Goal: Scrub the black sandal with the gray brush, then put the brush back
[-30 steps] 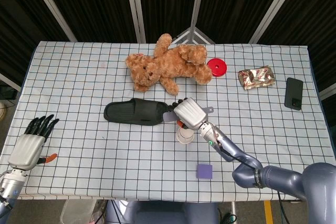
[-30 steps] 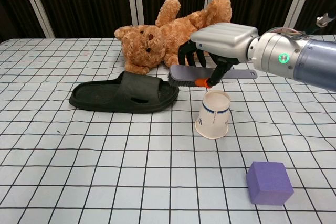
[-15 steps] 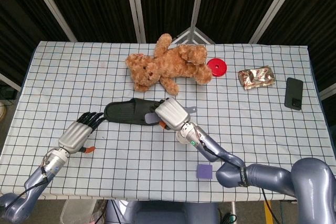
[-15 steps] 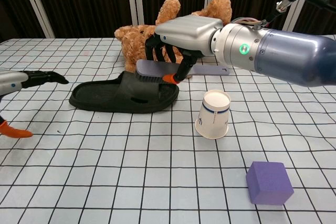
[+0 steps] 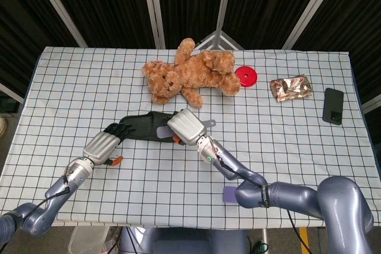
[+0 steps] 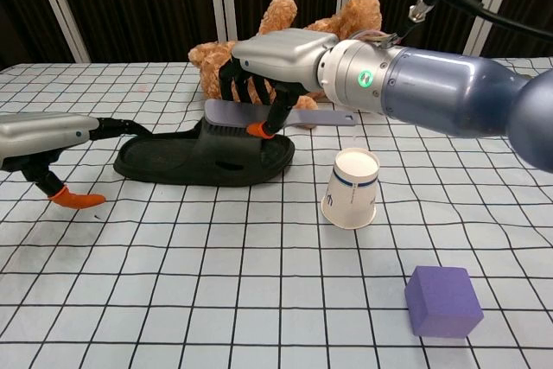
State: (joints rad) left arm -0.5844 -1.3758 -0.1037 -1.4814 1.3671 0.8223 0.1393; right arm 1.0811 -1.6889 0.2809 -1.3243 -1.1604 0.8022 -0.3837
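Brush on sandal, both robot hands at work on the bench.

The black sandal lies flat in front of the teddy bear. The right robot hand grips the gray brush, bristles down on the sandal's strap. The left robot hand holds nothing, its dark fingers stretched out to touch the sandal's heel end. A paper cup stands to the sandal's right, a purple cube nearer the camera.

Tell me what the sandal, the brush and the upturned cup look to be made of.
Sandal: matte black, one-piece, likely moulded foam or rubber. Brush: smooth gray handle, probably plastic, with dark bristles, held by the right hand. Cup: white with a blue band, looks like paper.
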